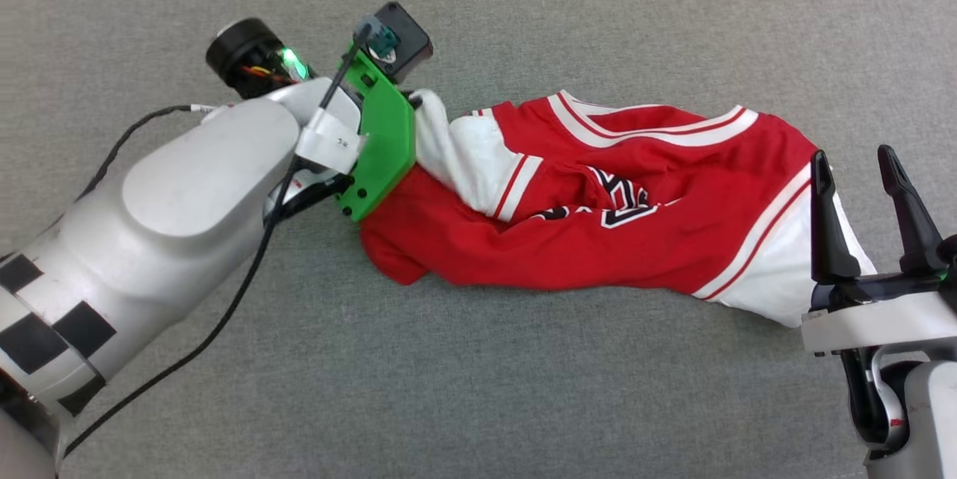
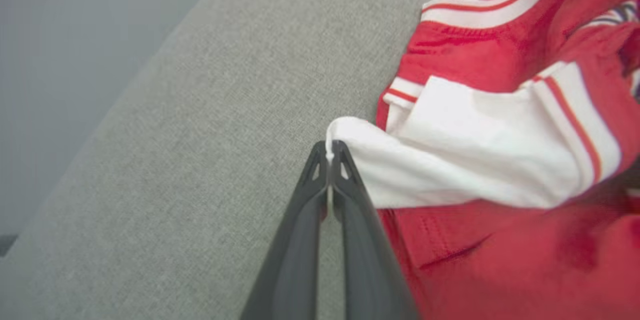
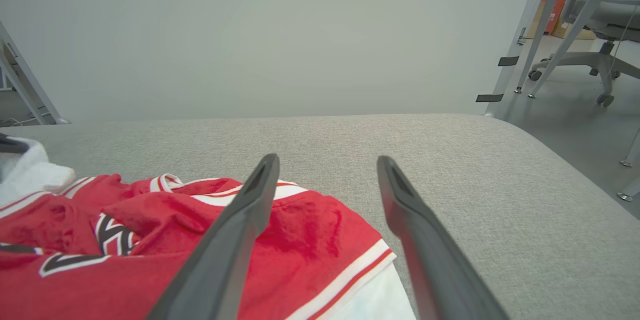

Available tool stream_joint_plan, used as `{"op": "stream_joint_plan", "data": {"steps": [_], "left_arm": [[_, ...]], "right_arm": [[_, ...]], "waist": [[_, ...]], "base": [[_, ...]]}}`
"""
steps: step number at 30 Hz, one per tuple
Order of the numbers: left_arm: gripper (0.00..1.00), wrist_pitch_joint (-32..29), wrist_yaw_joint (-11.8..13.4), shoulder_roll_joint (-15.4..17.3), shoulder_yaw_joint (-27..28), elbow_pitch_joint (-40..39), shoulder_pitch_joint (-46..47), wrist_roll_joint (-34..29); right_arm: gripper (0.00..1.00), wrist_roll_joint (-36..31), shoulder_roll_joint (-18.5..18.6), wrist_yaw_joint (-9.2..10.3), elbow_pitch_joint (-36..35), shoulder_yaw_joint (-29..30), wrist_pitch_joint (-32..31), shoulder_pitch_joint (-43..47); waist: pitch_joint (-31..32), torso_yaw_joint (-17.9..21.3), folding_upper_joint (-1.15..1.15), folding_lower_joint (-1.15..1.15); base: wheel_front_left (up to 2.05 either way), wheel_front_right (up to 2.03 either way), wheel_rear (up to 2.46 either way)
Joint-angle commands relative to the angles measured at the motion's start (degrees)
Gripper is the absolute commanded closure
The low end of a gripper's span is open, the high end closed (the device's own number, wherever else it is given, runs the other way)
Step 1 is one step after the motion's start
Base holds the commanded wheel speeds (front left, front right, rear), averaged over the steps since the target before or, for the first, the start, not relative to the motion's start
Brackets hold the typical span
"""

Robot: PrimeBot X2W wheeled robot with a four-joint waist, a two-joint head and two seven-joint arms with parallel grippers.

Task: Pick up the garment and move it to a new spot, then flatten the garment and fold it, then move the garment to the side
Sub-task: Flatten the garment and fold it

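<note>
The garment [image 1: 598,210], a red jersey with white sleeves and striped trim, lies crumpled across the grey surface, part of its black lettering showing in the folds. My left gripper [image 2: 329,153] is shut on the tip of one white sleeve [image 2: 450,155] at the garment's left end; in the head view the green bracket [image 1: 381,135] hides most of its fingers. My right gripper [image 1: 856,161] stands open at the garment's right end, its fingers [image 3: 250,205] hovering above the red cloth [image 3: 300,240] and the other white sleeve [image 1: 785,277], holding nothing.
The grey fabric surface [image 1: 523,374] stretches all around the garment. Its right edge [image 3: 575,175] drops to the floor, where an office chair [image 3: 600,10] and metal frame legs [image 3: 540,25] stand. A black cable [image 1: 224,314] hangs beside my left forearm.
</note>
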State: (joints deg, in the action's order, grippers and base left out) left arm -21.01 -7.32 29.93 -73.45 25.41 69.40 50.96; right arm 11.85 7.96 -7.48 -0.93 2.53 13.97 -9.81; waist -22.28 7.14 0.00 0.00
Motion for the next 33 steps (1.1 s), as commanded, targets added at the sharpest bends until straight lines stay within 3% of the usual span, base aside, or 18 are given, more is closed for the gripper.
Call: {"op": "stream_joint_plan", "data": {"steps": [1,10,19,27,33], "left_arm": [[1.00,3.06,-0.16,0.37,0.29,0.24,1.73,-0.87],[1.00,18.10,0.31,5.70,0.84,3.51,2.26,-5.52],[1.00,26.77,3.85,9.83,0.69,10.07,-10.75,-5.16],[1.00,32.31,4.05,7.12,0.59,14.94,-24.05,-1.33],[1.00,32.25,2.01,3.46,0.40,19.49,-30.93,0.38]], "right_arm": [[0.00,-0.07,0.20,-0.01,0.22,0.47,0.51,0.87],[0.00,-0.50,-0.05,-0.01,0.34,1.76,0.60,3.01],[0.00,-0.85,-0.39,-0.01,0.07,2.45,0.33,5.30],[0.00,-0.59,-0.40,-0.01,-0.11,3.22,-0.34,7.02],[0.00,-0.56,-0.70,-0.01,0.28,3.47,-0.59,8.03]], "waist": [[2.48,-2.58,0.00,0.00],[6.51,-7.36,0.00,0.00],[8.42,-9.43,0.00,0.00],[9.16,-10.05,0.00,0.00],[9.97,-10.19,0.00,0.00]], "base": [[0.00,0.00,0.00],[0.00,0.00,0.00],[0.00,0.00,0.00],[0.00,0.00,0.00],[0.00,0.00,0.00]]}}
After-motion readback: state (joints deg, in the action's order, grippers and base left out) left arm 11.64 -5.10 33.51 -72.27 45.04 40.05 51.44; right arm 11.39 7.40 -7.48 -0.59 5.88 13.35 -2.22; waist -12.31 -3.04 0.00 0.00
